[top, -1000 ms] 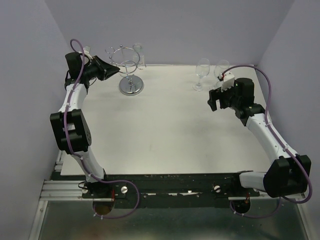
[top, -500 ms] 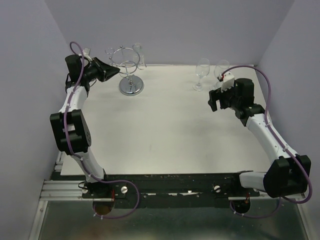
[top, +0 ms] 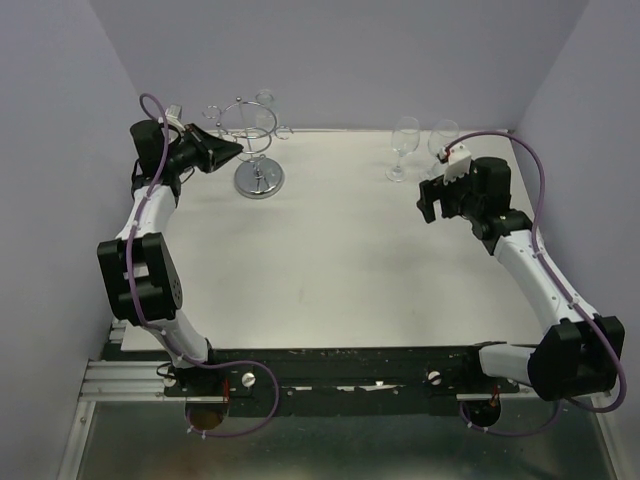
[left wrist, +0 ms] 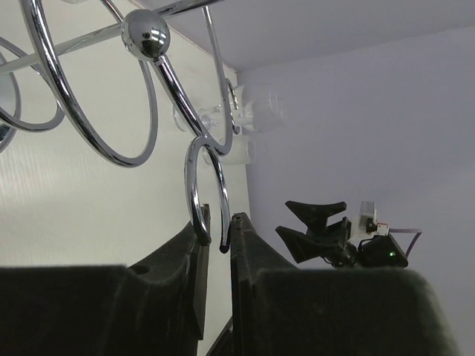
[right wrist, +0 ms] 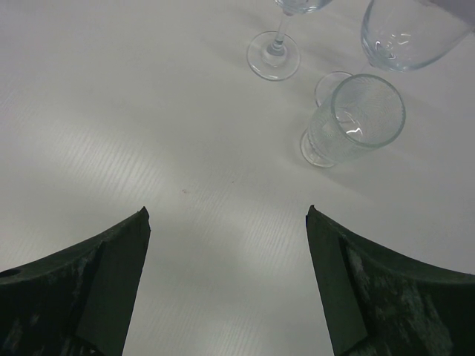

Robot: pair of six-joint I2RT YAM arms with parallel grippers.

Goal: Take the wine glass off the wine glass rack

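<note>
Pale lilac walls (top: 350,60) on three sides, white tabletop (top: 340,260), even soft light

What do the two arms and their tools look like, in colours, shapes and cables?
Both the left arm and the right arm have white links with bulky black joint housings, and a purple cable loops along each. The left tool and right tool have matte black wedge-shaped fingers.
</note>
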